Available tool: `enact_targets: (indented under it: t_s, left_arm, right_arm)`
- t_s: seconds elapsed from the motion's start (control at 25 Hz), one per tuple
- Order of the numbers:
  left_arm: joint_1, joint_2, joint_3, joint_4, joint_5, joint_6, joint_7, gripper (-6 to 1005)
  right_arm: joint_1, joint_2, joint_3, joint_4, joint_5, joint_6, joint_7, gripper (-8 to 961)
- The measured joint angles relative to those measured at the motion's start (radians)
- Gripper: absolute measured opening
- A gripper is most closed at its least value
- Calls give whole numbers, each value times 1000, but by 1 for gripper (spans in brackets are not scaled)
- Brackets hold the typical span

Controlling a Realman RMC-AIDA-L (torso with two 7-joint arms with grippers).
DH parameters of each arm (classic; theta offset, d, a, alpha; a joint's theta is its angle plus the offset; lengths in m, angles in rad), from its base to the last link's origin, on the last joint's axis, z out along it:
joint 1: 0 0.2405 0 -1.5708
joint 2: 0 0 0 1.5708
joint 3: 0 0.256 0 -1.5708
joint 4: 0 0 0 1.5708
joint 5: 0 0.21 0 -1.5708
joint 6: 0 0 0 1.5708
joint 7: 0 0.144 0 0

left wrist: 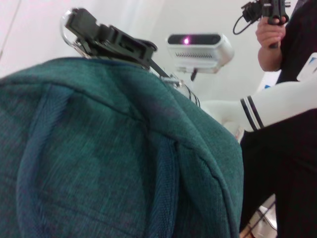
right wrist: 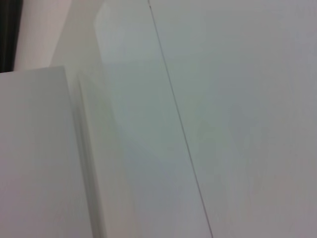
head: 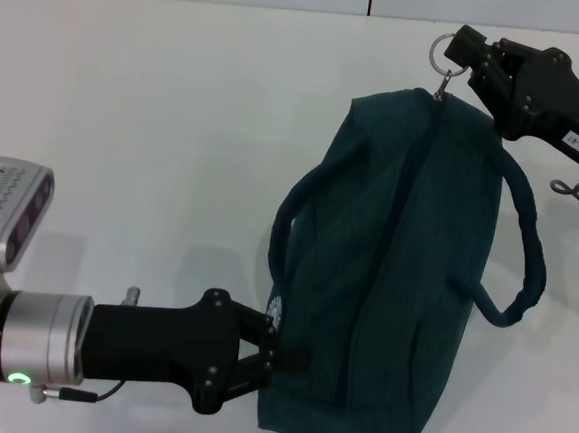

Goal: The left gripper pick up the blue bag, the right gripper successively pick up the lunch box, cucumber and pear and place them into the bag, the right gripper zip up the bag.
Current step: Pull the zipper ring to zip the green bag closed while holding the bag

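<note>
On the white table (head: 155, 136), right of centre, I see the blue bag (head: 394, 285) lying with its zip line running near to far and looking shut along its whole length; no lunch box, cucumber or pear shows anywhere on the surface, so I judge them already inside, though I cannot see into the bag. At the near left, my left gripper (head: 264, 353) has its jaws clamped on the bag's near left edge, just below the small white logo (head: 274, 310); it holds the bag steady. At the far right, my right gripper (head: 463, 48) sits at the bag's far end, its jaws together on the ring zipper pull (head: 444, 56), which hangs at the very end of the zip; the left wrist view shows the same claw at the bag's top. One loop handle (head: 522, 255) droops to the right. I reckon the zipping is at or near its finish; what remains is to let go of the ring and the bag.
</note>
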State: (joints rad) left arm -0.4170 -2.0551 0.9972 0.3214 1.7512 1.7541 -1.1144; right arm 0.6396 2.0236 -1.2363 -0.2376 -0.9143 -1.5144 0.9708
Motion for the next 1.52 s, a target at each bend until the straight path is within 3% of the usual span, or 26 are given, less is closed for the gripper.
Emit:
enact_targets:
  t_s: [0.36, 0.76, 1.08, 1.32, 1.52]
  left_arm:
    - [15, 9, -14, 10, 17, -2, -2, 67]
    - [35, 2, -132, 26, 12, -77, -4, 66]
    - [38, 9, -200, 47, 11, -111, -82, 75]
    - [67, 14, -228, 189, 3, -98, -237, 85]
    - [77, 20, -233, 313, -7, -69, -362, 247]
  right_arm:
    - [-1, 1, 2, 0, 0, 30, 84, 36]
    - [-4, 0, 1, 1, 1, 34, 310, 37]
    - [-36, 4, 2, 1, 58, 26, 351, 38]
    - [-42, 5, 1, 2, 67, 26, 350, 39]
    - [-46, 4, 0, 2, 73, 24, 350, 40]
